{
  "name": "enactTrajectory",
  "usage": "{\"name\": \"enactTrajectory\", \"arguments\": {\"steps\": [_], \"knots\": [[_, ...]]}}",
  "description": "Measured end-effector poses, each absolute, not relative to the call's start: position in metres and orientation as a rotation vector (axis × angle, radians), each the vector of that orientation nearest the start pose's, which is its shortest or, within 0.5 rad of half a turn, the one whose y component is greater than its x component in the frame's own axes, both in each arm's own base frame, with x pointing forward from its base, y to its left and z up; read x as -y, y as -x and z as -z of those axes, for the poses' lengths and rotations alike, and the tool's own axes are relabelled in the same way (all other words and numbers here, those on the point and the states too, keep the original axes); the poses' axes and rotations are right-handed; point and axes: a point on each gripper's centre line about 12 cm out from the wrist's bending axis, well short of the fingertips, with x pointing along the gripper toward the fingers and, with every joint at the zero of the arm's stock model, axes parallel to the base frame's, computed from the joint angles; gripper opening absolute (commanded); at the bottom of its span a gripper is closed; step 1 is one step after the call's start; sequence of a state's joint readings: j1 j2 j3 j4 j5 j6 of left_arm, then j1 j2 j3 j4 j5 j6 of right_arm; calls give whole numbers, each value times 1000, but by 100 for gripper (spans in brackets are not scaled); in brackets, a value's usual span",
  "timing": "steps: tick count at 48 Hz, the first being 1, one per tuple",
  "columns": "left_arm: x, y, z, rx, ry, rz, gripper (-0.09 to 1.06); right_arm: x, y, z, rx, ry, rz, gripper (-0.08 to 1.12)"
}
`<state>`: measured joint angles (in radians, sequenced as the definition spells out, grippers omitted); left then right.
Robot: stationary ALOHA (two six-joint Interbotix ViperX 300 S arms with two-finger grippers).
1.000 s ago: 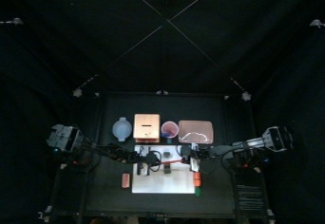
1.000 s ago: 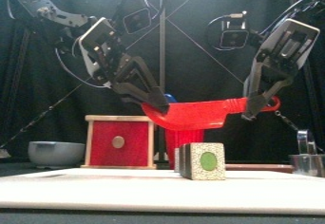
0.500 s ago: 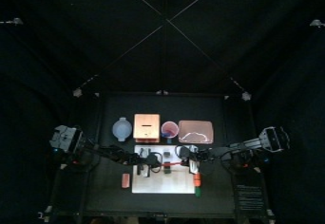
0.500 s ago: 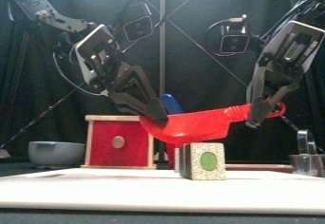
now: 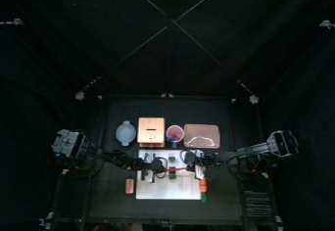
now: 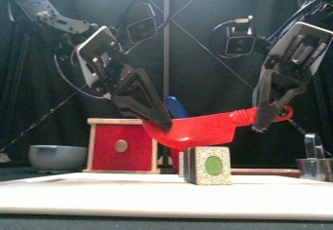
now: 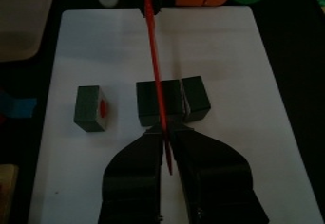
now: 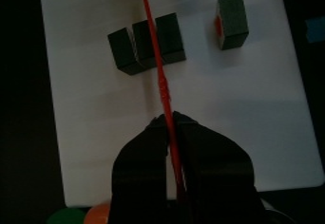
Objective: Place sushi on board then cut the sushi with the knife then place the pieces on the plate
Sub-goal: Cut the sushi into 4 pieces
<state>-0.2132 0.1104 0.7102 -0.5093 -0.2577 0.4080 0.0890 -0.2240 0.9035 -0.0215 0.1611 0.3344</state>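
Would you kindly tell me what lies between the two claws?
The front view shows the red toy knife spanning that gap, held by the left claw and the right claw, above the dark green sushi roll.

knife (image 6: 208, 127) red | sushi (image 6: 207, 165) dark green | board (image 7: 241, 95) white | drawer front (image 6: 104, 136) red

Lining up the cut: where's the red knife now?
Front view, centre: red knife held between left gripper and right gripper, over the sushi roll on the board.
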Motion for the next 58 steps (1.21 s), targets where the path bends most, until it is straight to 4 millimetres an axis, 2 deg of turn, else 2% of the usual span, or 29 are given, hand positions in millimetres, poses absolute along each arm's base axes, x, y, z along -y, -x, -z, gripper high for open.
{"name": "enactTrajectory", "arguments": {"steps": [58], "knots": [[63,-389,-134,-586,-31,57,52,-27,-302,-155,-842,-270,55,38]]}}
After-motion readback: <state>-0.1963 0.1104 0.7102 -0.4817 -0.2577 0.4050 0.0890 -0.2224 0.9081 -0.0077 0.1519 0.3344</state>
